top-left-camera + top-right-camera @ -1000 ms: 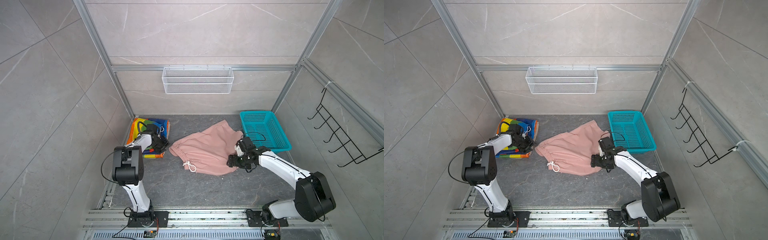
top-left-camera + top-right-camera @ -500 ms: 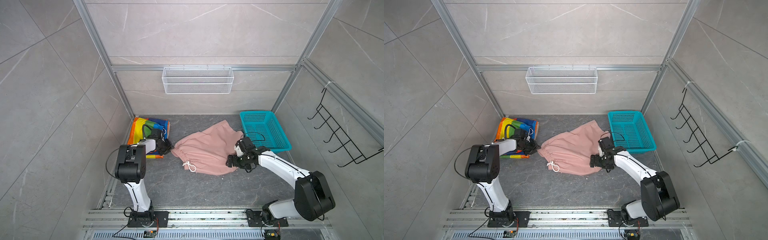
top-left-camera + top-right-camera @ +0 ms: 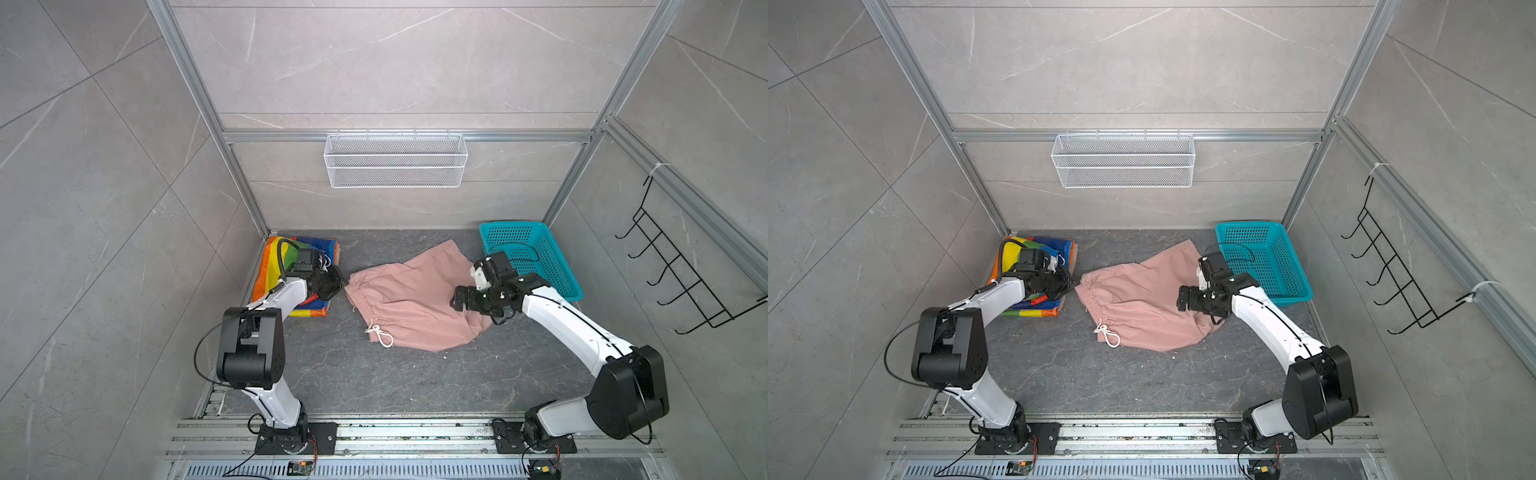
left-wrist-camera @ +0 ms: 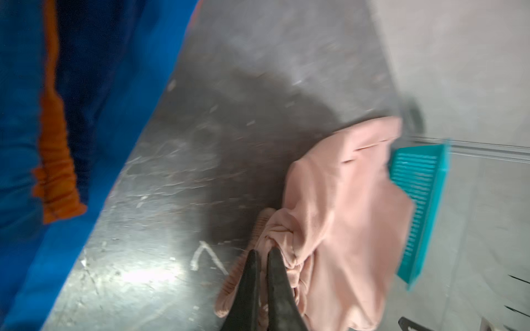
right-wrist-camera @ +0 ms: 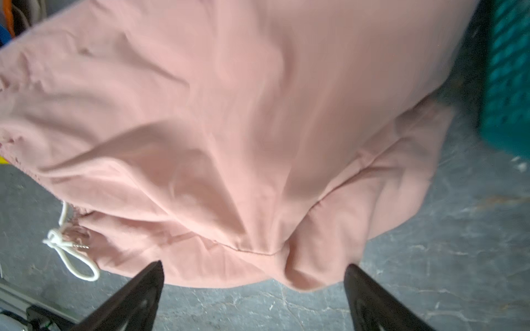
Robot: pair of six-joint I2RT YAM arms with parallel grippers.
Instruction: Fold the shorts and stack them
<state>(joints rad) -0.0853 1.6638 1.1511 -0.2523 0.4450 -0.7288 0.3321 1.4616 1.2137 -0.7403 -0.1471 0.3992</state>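
The dusty pink shorts (image 3: 415, 305) (image 3: 1142, 309) lie spread on the grey floor in both top views, with the white drawstring (image 3: 380, 332) toward the front. My left gripper (image 3: 343, 282) (image 3: 1074, 284) (image 4: 263, 253) is shut on the bunched waistband corner at their left end. My right gripper (image 3: 455, 301) (image 3: 1181, 301) (image 5: 253, 268) hovers open over their right side, and the leg hem (image 5: 304, 275) lies between its spread fingertips. The rainbow-striped shorts (image 3: 272, 266) (image 3: 1009, 251) lie folded by the left wall, partly under my left arm.
A teal perforated basket (image 3: 511, 226) (image 3: 1250, 226) stands at the back right, close behind my right wrist. A white wire basket (image 3: 395, 166) hangs on the back wall. A black hook rack (image 3: 685, 282) is on the right wall. Rails (image 3: 374, 432) run along the front.
My left gripper shut on the pink waistband corner and rose a little. The right gripper opened a little wider and rose over the pink shorts.
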